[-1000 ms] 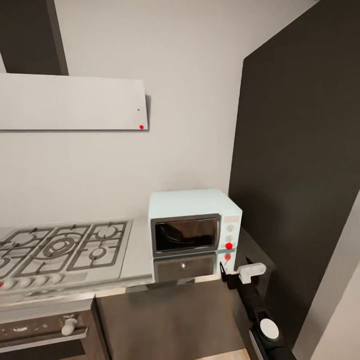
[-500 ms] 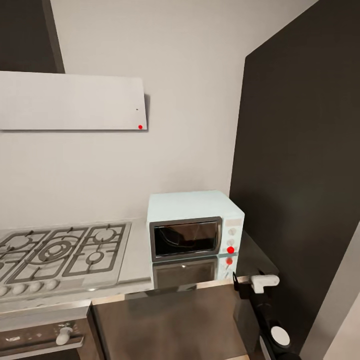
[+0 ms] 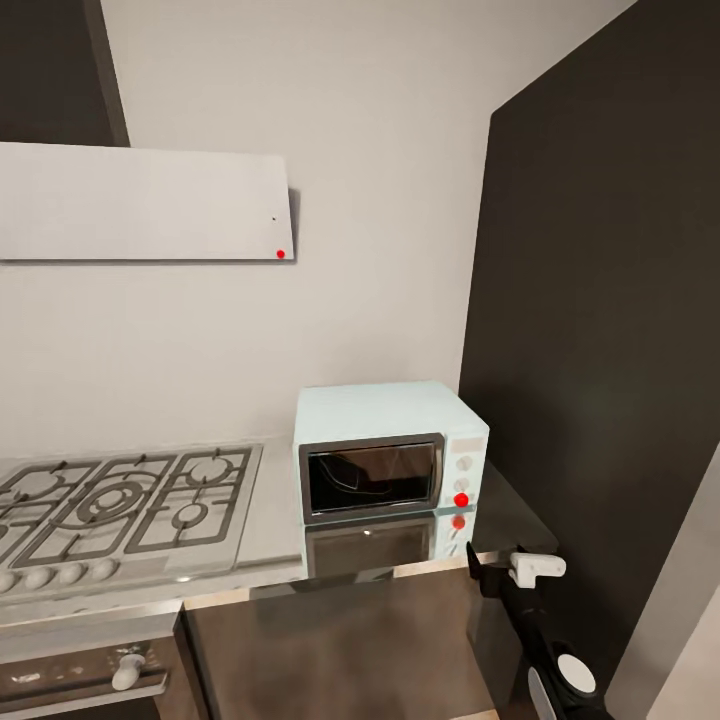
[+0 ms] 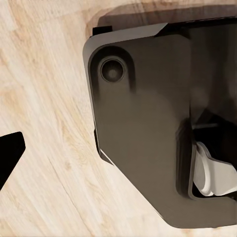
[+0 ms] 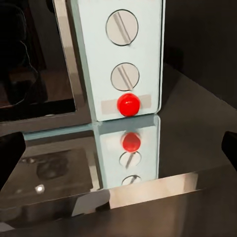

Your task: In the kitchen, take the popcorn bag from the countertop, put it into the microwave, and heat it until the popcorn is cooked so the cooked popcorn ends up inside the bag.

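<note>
The pale-blue microwave (image 3: pixel 390 450) stands on the glossy grey countertop (image 3: pixel 275 525) against the wall, its dark glass door shut and a round red button on its panel. My right gripper (image 3: pixel 503 571) hovers at the counter's front edge, just right of and below the control panel, open and empty. In the right wrist view the panel (image 5: pixel 123 59) with two knobs and the red button (image 5: pixel 128 104) is close ahead, mirrored in the countertop (image 5: pixel 197 128). The popcorn bag is hidden. One black fingertip (image 4: pixel 10 153) of the left gripper hangs over the floor.
A gas hob (image 3: pixel 120 500) lies left of the microwave under a white hood (image 3: pixel 140 200). A tall dark cabinet (image 3: pixel 600 350) walls off the right side. A built-in oven (image 3: pixel 90 670) sits below the hob. My dark base (image 4: pixel 143 123) rests on the wooden floor (image 4: pixel 44 74).
The head view shifted slightly a second ago, then held still. My right gripper has drawn back a little to the right and down from the microwave's panel.
</note>
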`<state>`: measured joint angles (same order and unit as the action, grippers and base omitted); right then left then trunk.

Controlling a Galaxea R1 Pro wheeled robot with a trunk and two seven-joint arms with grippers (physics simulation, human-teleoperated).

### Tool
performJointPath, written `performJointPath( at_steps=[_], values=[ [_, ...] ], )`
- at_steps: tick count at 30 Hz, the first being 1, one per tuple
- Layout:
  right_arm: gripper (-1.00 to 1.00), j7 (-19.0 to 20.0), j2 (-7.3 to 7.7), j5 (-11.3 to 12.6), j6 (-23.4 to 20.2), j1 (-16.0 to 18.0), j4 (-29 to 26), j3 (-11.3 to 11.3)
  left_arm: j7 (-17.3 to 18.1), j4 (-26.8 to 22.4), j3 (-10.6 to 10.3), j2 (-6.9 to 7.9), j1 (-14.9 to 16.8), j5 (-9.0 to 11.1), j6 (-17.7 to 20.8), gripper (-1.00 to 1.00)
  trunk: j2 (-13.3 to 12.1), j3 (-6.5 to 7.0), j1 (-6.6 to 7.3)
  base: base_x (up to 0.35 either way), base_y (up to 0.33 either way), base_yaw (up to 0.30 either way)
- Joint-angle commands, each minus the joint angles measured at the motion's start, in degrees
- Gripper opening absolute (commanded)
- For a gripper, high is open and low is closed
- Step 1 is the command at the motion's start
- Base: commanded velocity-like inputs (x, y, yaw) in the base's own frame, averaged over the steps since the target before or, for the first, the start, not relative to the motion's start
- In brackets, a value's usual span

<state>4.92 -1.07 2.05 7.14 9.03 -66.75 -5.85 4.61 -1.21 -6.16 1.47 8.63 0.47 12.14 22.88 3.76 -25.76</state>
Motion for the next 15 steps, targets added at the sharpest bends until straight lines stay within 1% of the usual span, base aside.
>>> performJointPath(
  at_steps=[1,5,15],
  values=[
    [1.0,0.52,-0.07,0.23,0.16,0.02,0.05,-0.2,0.22,-0.13,-0.43,0.03,-0.02,0.05,0.32,1.0,0.04,-0.02,-0.02,0.0,0.0,0.0],
    [1.0,0.46,-0.07,0.24,0.16,0.02,1.61,-0.27,0.22,-0.11,-0.43,-0.02,-0.02,0.04,0.3,1.0,0.04,-0.02,-0.02,0.206,0.0,0.0],
    [1.0,0.37,-0.05,0.24,0.09,0.02,2.14,-0.32,0.22,-0.11,-0.43,-0.06,-0.02,0.02,0.28,1.0,0.04,-0.02,-0.02,0.282,0.0,0.0]
  ],
)
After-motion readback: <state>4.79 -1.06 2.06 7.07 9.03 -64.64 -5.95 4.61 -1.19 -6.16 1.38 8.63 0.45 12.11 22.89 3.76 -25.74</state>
